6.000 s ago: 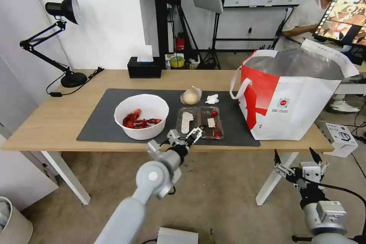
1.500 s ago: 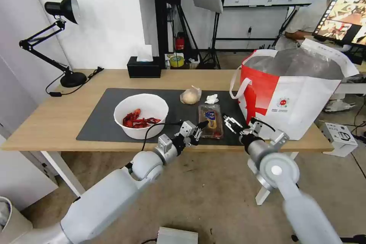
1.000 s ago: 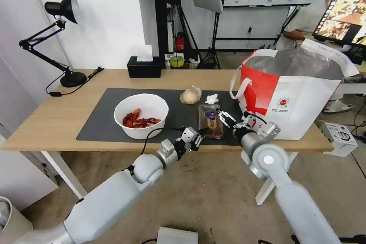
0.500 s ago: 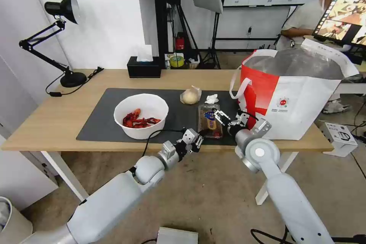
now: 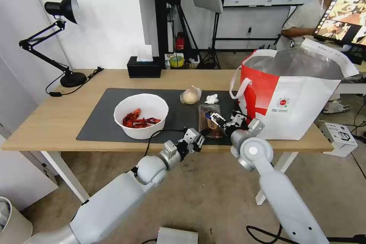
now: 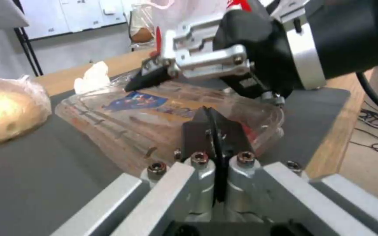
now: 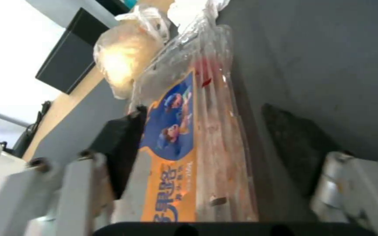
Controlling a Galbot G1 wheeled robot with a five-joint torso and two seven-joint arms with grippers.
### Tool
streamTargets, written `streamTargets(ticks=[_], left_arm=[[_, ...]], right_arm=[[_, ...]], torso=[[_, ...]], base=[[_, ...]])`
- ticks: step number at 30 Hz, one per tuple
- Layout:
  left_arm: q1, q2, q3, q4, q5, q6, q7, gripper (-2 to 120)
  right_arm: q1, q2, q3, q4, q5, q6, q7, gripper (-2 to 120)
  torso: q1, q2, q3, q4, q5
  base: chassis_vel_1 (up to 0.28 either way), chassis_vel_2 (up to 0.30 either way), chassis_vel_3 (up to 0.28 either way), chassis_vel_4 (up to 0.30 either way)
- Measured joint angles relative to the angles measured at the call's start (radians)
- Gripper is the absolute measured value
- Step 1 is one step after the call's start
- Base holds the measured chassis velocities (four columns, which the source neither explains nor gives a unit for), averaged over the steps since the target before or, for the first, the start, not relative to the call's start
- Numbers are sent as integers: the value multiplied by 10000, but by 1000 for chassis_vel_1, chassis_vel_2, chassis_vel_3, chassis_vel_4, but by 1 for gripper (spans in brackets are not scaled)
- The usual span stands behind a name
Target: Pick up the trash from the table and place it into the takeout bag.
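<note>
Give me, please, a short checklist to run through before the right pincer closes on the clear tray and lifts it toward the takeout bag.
1. Right pincer open and straddling the clear tray: ok; the right wrist view has one finger at each long side.
2. Tray lid folded shut: ok; the orange-and-blue label faces up.
3. Left pincer clear of the lift: not ok; it is shut at the tray's near end, whether pinching the rim cannot tell.
4. Neighbours clear: ok; the bagged beige lump and white tissue lie beyond the tray's far end.
5. Takeout bag upright, mouth open: ok.
6. Room inside the bag: cannot tell.
</note>
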Motion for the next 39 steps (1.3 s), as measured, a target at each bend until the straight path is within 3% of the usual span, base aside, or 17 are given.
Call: streamTargets(ticks=[16,18,22,27,32,39], left_arm=[[73,-70,-111,7,-6,27,2,0],[76,-91,-148,7,-35,39,-1,0],[91,-109,-196,-16,-94,52,-14,0],[206,-46,-418,-270,-318,136,-69,21],[456,92,-725,-678,-674,363,-366,35],[1545,694,-1809,-1897,-1185,765,-739,65]], right_arm=[[-1,34,-46,-55,7,-66,-45,14],[-14,6,-35,-47,7,-55,-60,3],[-25,-12,-25,-48,8,-43,-66,0],[-56,-106,-20,12,10,-29,-68,0],[-71,-154,-20,45,10,-23,-78,0],[-226,-128,-78,185,-234,21,-143,0]], torso=[[0,0,1,2,1],[0,0,0,3,1],[0,0,0,4,1],[0,-1,1,4,2],[-1,-2,2,2,0],[-1,-2,1,0,1]], base=[[0,0,0,0],[0,0,0,0],[0,0,0,0],[0,0,0,0],[0,0,0,0],[0,0,0,0]])
